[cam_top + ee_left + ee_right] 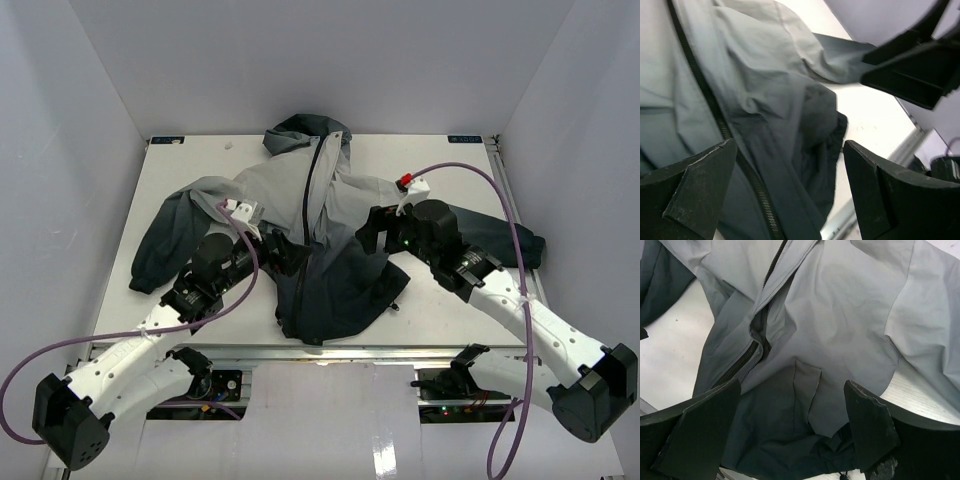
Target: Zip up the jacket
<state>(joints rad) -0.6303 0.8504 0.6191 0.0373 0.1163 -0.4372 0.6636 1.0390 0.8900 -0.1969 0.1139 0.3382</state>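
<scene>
Left pincer and right pincer gape over jacket.

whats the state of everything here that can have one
jacket: lying spread out, front up, sleeves out
zipper: looks parted midway, not fully closed; slider not visible
left gripper: open, empty, over the jacket
right gripper: open, empty, over the jacket

White table, one jacket on it.
Jacket lies spread front up across the middle: hood at the far edge, dark hem near the near edge. Left sleeve runs out left and ends in a dark cuff. Right sleeve reaches the right edge, partly hidden.
</scene>
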